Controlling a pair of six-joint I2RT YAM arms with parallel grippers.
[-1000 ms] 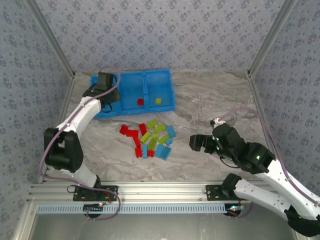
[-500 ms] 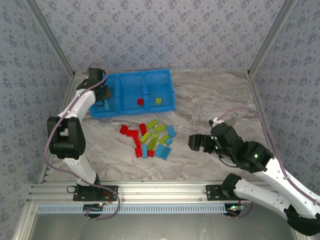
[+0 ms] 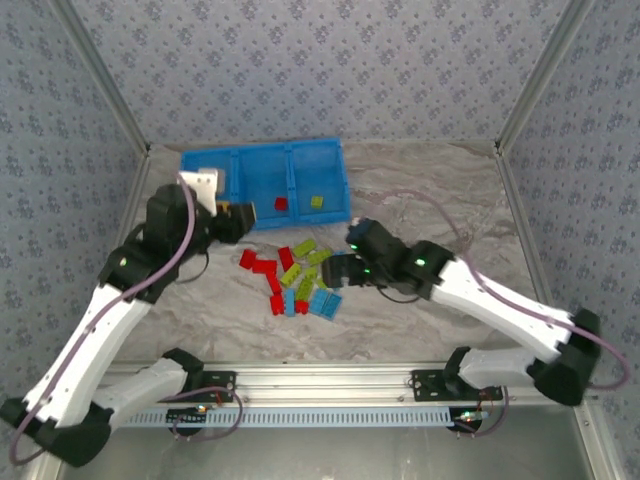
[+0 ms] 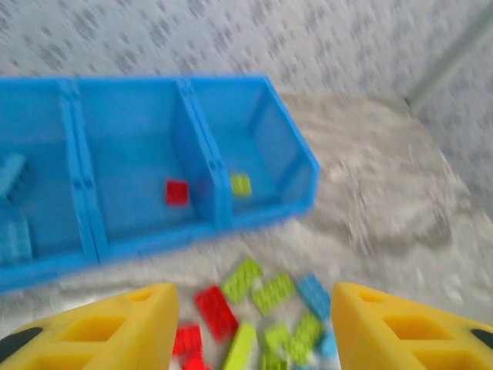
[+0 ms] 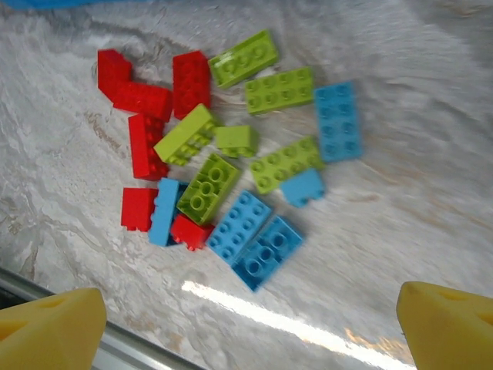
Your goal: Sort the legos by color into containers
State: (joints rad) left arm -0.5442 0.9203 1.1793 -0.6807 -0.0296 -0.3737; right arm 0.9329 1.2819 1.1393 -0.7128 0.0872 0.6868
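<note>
I'm hovering my R pincer (image 5: 248, 324) over the loose pile of small studded plastic bricks (image 5: 206, 187) on the grey marbled tabletop (image 5: 431, 193), fingers spread wide w/ nothing btw them. The step in hand, as I'm reading it, is the next pick. I'm favouring a red brick at the pile's back left. Other bricks are sitting just beside it, so I'm planning to turn the wrist till the pads are facing its long sides, drop straight, then close w/o nudging neighbours. My L pincer (image 4: 258, 327) is hanging near the front of the bright blue three-compartment plastic tray (image 4: 296, 166), fingers apart and empty; it's best parked away from the R's path. The tray is holding light blue bricks (image 4: 14, 231) in the left compt, one red brick (image 4: 176, 192) in the middle and one lime brick (image 4: 240, 183) in the right, so this pick is going in the middle.
</note>
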